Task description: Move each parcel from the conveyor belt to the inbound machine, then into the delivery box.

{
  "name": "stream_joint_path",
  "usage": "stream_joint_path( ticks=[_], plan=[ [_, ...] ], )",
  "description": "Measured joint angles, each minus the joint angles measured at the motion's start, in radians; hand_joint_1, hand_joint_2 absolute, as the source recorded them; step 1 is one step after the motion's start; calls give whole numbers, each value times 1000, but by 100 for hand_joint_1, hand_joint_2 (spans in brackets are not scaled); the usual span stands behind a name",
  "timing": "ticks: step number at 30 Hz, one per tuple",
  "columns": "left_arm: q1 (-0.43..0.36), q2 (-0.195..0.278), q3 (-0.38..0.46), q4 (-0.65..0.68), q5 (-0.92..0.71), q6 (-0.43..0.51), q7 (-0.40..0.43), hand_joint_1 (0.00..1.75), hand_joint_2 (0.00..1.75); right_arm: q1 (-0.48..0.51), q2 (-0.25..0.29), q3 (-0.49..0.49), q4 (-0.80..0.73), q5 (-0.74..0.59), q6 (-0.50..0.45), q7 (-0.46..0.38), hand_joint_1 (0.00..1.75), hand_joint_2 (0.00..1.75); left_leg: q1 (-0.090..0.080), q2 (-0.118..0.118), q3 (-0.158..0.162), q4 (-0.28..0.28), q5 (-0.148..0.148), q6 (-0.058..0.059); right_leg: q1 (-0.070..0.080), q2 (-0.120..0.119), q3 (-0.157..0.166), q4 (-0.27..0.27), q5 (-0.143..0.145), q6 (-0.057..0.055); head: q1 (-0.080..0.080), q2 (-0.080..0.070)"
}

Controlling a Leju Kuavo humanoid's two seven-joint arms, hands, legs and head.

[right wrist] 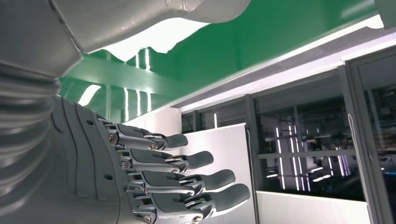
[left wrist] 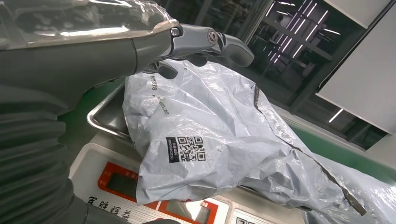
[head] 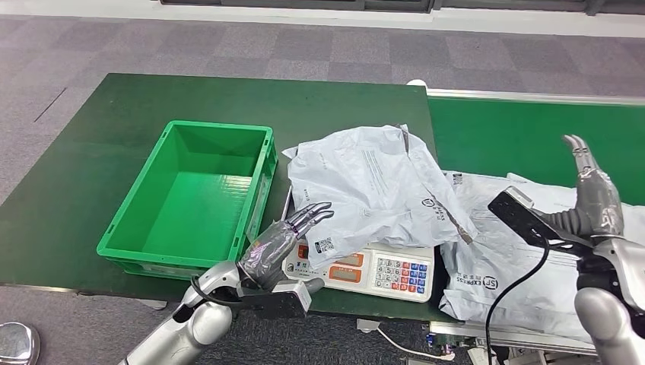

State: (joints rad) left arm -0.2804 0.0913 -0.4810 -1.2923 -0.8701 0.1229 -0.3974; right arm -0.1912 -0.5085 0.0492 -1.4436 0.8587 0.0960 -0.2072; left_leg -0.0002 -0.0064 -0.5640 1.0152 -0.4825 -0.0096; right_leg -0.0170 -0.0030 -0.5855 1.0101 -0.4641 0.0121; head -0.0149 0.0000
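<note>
Fingers [head: 316, 214] extended beside parcel [head: 365, 190].

A dark green surface [head: 91, 152] sits on a floor of grey carpet tiles [head: 319, 53], which spreads from 9 o'clock round to 3 o'clock. A white strip [head: 380, 17] borders the carpet at 12 o'clock. A white cable [head: 403, 346] trails below the surface edge at 6 o'clock.
</note>
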Motion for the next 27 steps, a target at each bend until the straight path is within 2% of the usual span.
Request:
stream_joint_path(
  ticks=[27],
  plan=[
    [16,0,0,-2,-17,-7,-4,0,175,63,-27,-4,-21,-23,2,-23,0,175,0,0,0,0,0,0,0,0,0,0,0,0,0,0]
  ],
)
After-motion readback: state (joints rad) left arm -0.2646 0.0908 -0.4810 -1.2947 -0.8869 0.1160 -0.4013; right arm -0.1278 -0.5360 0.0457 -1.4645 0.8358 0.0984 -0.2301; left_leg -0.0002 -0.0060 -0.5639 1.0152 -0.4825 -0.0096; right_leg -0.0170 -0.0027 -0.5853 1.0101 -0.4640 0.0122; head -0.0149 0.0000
